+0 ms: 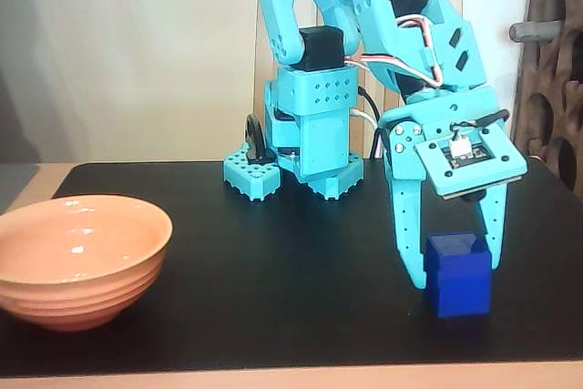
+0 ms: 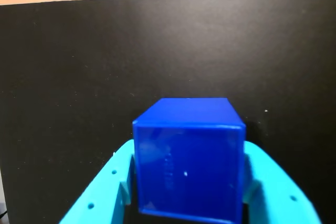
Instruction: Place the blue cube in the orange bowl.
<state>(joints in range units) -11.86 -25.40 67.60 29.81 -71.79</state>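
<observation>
- While the cube is sitting on the black worktop at the right of the fixed view, the turquoise fingers are straddling it, one on each side.
- Seen from the wrist view, the cube is lying between the fingers, which are closing in against its sides.
- At far left in the fixed view, the bowl is standing well apart from the cube.
</observation>
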